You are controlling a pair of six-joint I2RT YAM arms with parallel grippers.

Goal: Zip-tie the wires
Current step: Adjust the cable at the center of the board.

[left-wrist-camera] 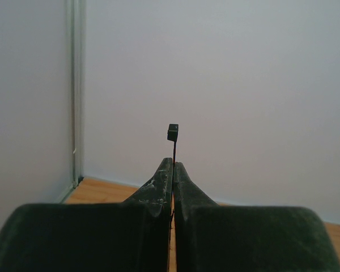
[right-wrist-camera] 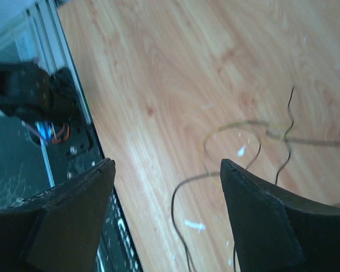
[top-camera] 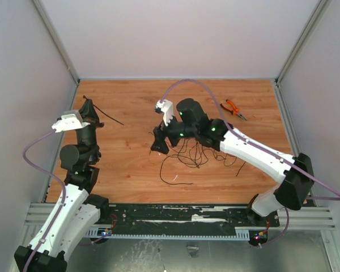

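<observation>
The wires (top-camera: 194, 154) lie as a loose tangle of thin dark loops and stray ends on the wooden table (top-camera: 130, 164), just right of centre. My right gripper (top-camera: 160, 145) hovers at the tangle's left edge, pointing down. In the right wrist view it (right-wrist-camera: 167, 165) is open, with wire loops (right-wrist-camera: 238, 147) on the wood beneath and nothing between its fingers. My left gripper (top-camera: 89, 109) is raised at the far left. In the left wrist view it (left-wrist-camera: 173, 162) is shut on a thin black zip tie (left-wrist-camera: 173, 132), whose square head sticks up above the fingertips.
Orange-handled pliers (top-camera: 234, 109) lie at the back right of the table. White enclosure walls (top-camera: 175, 39) stand behind and at both sides. A black rail (top-camera: 175, 218) runs along the near edge between the arm bases.
</observation>
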